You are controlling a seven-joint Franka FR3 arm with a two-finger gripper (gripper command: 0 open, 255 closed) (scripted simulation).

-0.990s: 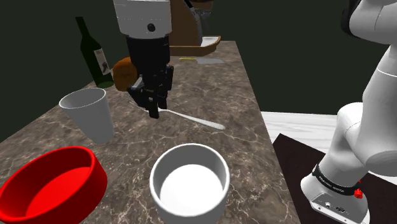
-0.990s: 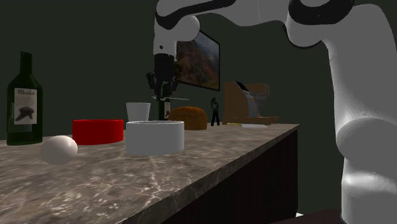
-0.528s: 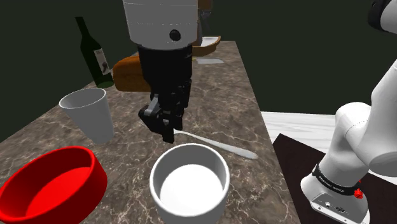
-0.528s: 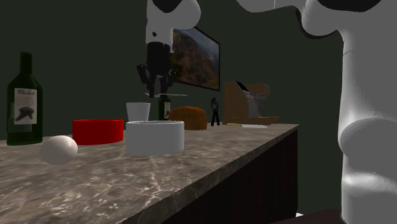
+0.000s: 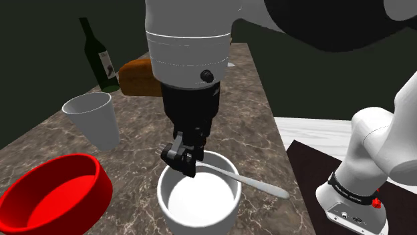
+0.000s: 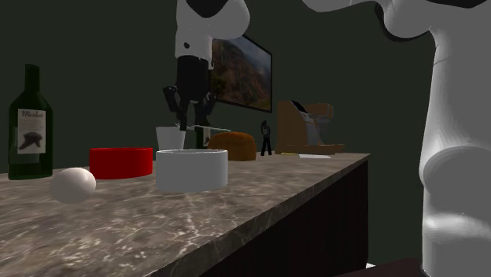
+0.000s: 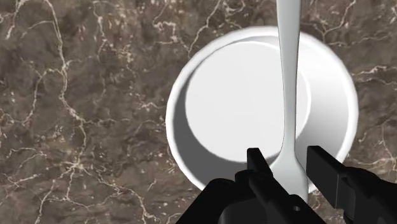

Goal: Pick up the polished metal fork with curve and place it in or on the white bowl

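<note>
A dark marble-patterned counter [image 5: 257, 93] runs along a dim green wall hung with a framed landscape picture [image 6: 242, 69]. Above it, the white arm's black gripper [image 5: 184, 159] hangs over the white bowl [image 5: 198, 201], its two fingers [image 7: 256, 160] clamped on one end of a pale fork [image 5: 248, 179].

The fork lies nearly level in the air. From the fingers it stretches across the bowl's opening and out past the rim toward the shoulder view's right. In the second exterior view it sits clear above the bowl's rim, not touching it. In the wrist view the curved fork runs straight out from the fingers, over the bowl's floor and beyond its far rim.

A red bowl [image 5: 55, 192] stands to the white bowl's left in the shoulder view, with a white cup [image 5: 93, 119] behind it. Farther back are a dark green wine bottle [image 5: 99, 57] and a brown loaf of bread [image 5: 135, 75]. A white egg [image 6: 73, 185] rests near the bottle in the second exterior view. The arm's base sits on its stand [image 5: 314, 167] beside the counter's long side.
</note>
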